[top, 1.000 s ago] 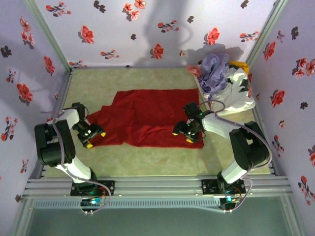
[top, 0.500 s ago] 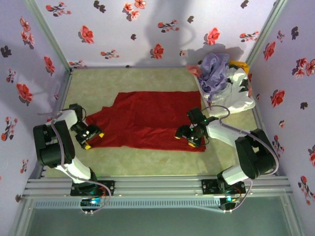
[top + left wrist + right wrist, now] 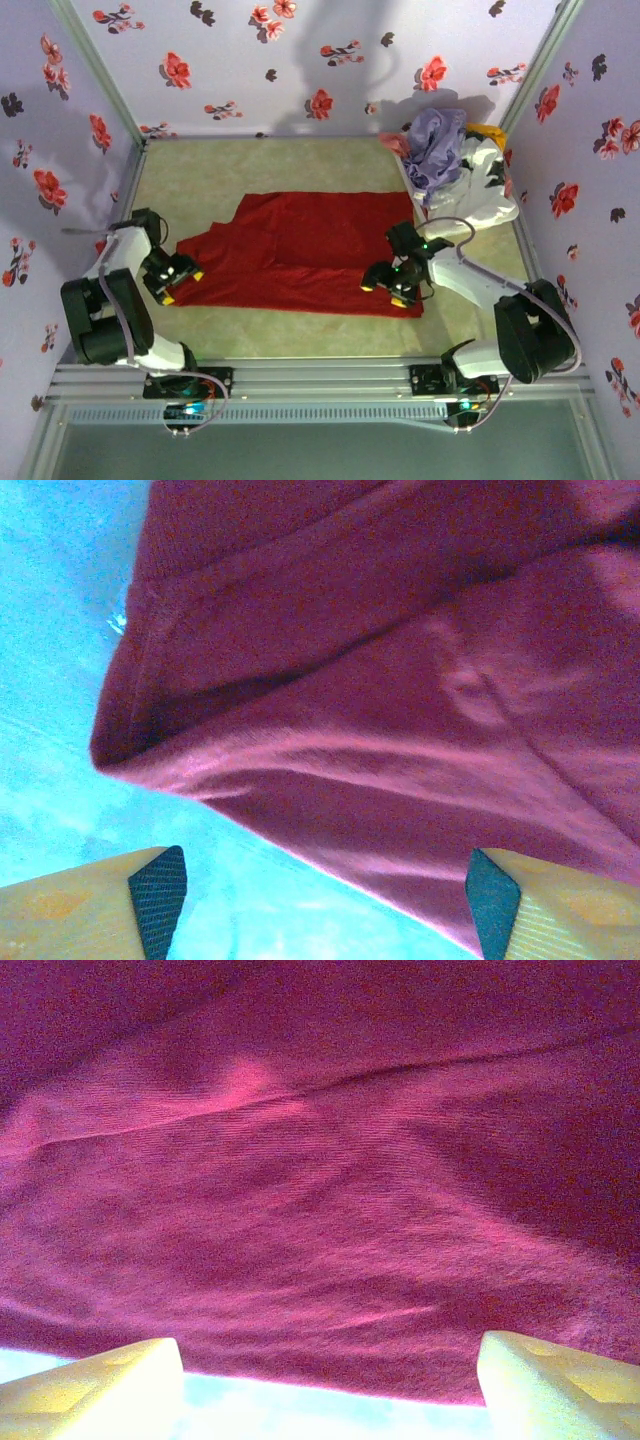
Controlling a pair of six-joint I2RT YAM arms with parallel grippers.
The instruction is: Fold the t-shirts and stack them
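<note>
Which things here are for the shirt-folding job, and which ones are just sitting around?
For the job:
red t-shirt, spread on the table
lavender t-shirt, heaped on the white basket
pink cloth and yellow-orange cloth peeking out beside it

Just lying about:
white basket
flowered walls

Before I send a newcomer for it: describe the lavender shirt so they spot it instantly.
Go to the far right corner of the table, where a white basket stands. The lavender shirt is heaped on top, far bulkier than the pink and yellow-orange scraps beside it.
</note>
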